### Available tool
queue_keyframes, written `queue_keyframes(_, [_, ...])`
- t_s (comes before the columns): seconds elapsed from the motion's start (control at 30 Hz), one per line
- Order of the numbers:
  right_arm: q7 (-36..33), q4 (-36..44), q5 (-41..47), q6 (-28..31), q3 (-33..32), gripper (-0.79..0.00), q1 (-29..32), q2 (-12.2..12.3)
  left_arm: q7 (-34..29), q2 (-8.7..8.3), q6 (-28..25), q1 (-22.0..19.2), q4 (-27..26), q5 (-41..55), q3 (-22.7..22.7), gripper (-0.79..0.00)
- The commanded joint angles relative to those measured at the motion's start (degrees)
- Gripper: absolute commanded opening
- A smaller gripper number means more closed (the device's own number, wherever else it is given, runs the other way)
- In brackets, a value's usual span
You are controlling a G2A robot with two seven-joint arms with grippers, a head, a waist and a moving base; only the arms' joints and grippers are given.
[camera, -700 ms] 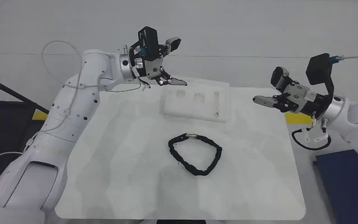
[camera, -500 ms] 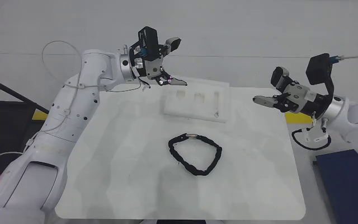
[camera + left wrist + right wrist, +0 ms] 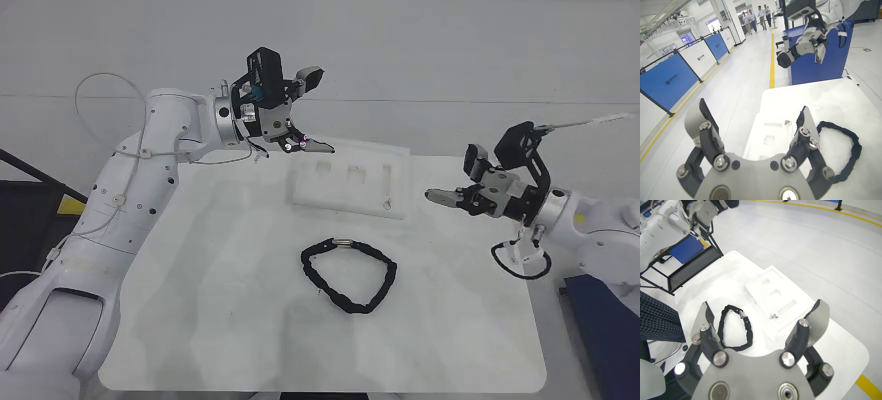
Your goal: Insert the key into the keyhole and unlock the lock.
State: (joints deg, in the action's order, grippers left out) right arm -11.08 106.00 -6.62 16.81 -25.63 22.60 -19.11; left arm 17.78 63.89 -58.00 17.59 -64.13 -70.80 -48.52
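Now right claw point(image 3: 449, 174) farther in, nearer the foam tray point(image 3: 400, 165), wide open.

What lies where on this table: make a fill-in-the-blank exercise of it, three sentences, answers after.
1. The key lies on the ____ foam tray.
2. The chain lock on the table has a ____ sleeve.
3. The left tool and the right tool both have their jaws ____ and hold nothing.
Missing words: white; black; open.
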Motion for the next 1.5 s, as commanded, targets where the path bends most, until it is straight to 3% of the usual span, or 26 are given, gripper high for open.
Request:
queue_keyframes(0.0, [-1.56, 1.10, -1.23, -5.11, 0.54, 0.000, 0.78, -0.87, 0.00, 0.00, 0.00, 0.00, 0.00, 0.00, 0.00, 0.000])
queue_keyframes(0.27, [-6.95, 3.74, -6.36, -21.58, 2.59, 0.000, 2.20, -5.57, 0.00, 0.00, 0.00, 0.00, 0.00, 0.00, 0.00, 0.000])
queue_keyframes(0.4, [-10.03, 3.79, -8.16, -26.68, 3.62, 0.000, 1.57, -8.81, 0.00, 0.00, 0.00, 0.00, 0.00, 0.00, 0.00, 0.000])
queue_keyframes(0.77, [-14.06, -3.57, -4.29, -42.85, 7.21, 0.000, 0.89, -19.70, 0.00, 0.00, 0.00, 0.00, 0.00, 0.00, 0.00, 0.000])
queue_keyframes(1.23, [-17.41, -17.44, -4.87, -46.20, 10.17, 0.000, -1.39, -32.16, 0.00, 0.00, 0.00, 0.00, 0.00, 0.00, 0.00, 0.000])
queue_keyframes(1.4, [-17.96, -21.85, -2.91, -48.52, 9.25, 0.000, -1.85, -35.56, 0.00, 0.00, 0.00, 0.00, 0.00, 0.00, 0.00, 0.000])
queue_keyframes(1.47, [-17.96, -22.13, -2.73, -48.67, 9.13, 0.000, -1.85, -35.74, 0.00, 0.00, 0.00, 0.00, 0.00, 0.00, 0.00, 0.000])
